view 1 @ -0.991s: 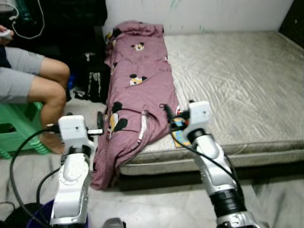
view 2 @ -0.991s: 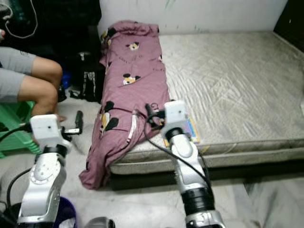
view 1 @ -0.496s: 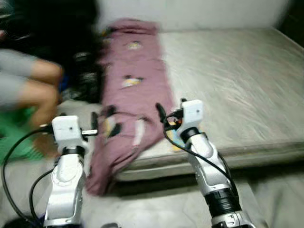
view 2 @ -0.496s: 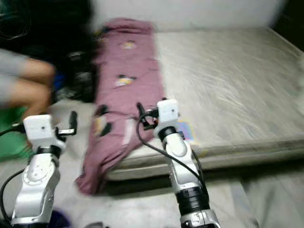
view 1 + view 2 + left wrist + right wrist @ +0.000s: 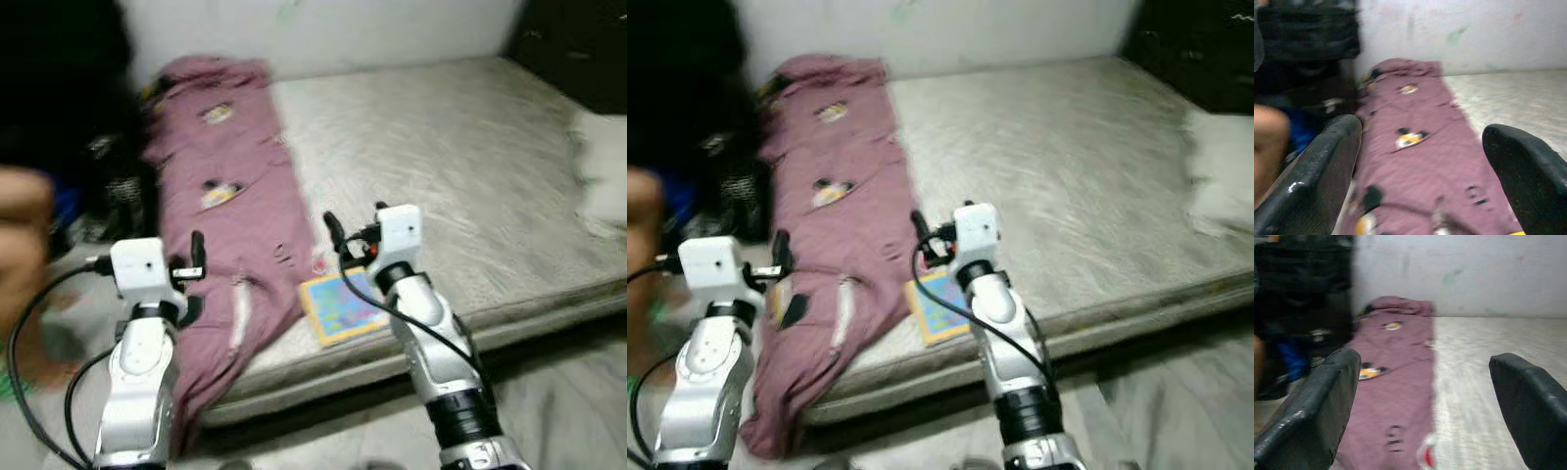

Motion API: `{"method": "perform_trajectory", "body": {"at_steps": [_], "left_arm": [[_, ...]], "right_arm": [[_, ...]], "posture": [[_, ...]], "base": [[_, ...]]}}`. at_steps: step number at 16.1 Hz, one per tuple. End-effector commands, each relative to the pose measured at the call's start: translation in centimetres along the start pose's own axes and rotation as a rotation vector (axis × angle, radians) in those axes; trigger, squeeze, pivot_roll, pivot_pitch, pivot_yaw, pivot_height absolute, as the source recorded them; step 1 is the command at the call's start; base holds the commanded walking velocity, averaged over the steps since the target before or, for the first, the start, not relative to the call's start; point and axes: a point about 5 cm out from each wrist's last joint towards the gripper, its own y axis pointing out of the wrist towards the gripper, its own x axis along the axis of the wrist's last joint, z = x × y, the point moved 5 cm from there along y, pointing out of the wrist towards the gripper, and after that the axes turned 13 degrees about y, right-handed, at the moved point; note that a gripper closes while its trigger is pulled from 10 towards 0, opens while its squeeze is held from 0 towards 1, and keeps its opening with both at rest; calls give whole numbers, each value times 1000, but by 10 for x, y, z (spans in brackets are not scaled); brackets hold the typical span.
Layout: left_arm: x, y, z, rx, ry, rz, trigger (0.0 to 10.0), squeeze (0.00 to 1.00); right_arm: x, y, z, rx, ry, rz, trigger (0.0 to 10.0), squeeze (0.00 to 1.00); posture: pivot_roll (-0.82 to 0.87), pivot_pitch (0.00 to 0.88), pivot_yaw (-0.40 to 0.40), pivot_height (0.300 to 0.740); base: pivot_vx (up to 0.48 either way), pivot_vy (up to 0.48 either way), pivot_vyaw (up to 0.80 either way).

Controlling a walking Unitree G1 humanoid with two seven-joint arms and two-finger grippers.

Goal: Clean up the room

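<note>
Frames blurred. A person's knee (image 5: 22,196) is showing at far left. I am holding my left end effector (image 5: 1420,161) spread wide and empty over the mauve cartoon-print blanket (image 5: 230,211), which is lying along the mattress (image 5: 460,166) edge and drooping to the floor. A colourful book (image 5: 338,308) is lying beside it. My right end effector (image 5: 1425,401) is hanging wide apart, empty. A white pillow (image 5: 600,162) is resting far right.

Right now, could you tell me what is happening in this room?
The robot stands at the edge of a bare mattress, both arms raised, holding nothing. Its left gripper and right gripper are both open. A mauve cartoon-print blanket lies along the mattress's left side and hangs over the edge toward the floor. A colourful booklet lies beside it near the right gripper. A person's knee is at the far left.
</note>
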Motion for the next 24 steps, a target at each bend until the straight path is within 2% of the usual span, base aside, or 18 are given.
{"method": "perform_trajectory", "body": {"at_steps": [1, 6, 15, 24], "left_arm": [[-1, -1, -5, -15, -3, 8, 10000, 0], [0, 0, -4, 3, 0, 8, 10000, 0], [3, 2, -7, -2, -14, -9, 10000, 0], [3, 2, -8, -6, -13, -9, 10000, 0]], "right_arm": [[2, 0, -6, -25, 3, -7, 10000, 0], [2, 1, -5, -24, -25, -3, 10000, 0], [1, 2, -6, -23, -22, 3, 10000, 0], [1, 2, -6, -20, -29, 4, 10000, 0]], "posture": [[-58, 0, -2, 740], [-56, 0, -4, 740], [-60, 0, -6, 740], [-62, 0, -9, 740]], "base": [[0, 0, 0], [0, 0, 199], [0, 0, 800], [0, 0, 0]]}}
